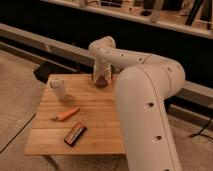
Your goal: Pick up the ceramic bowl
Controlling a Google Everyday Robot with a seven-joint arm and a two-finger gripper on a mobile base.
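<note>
The ceramic bowl point(103, 83), small and dark reddish-brown, sits near the far edge of the wooden table point(100, 127). My gripper point(102, 78) hangs straight down over it from the white arm, open, with its tips low around the bowl's rim. The gripper's body hides most of the bowl. I cannot tell whether the fingers touch it.
A pale cup point(58, 88) stands at the table's far left. An orange carrot point(67, 114) lies left of centre. A dark snack bar point(75, 133) lies near the front edge. My arm's large white body point(145, 115) covers the table's right side. A ledge and wall run behind.
</note>
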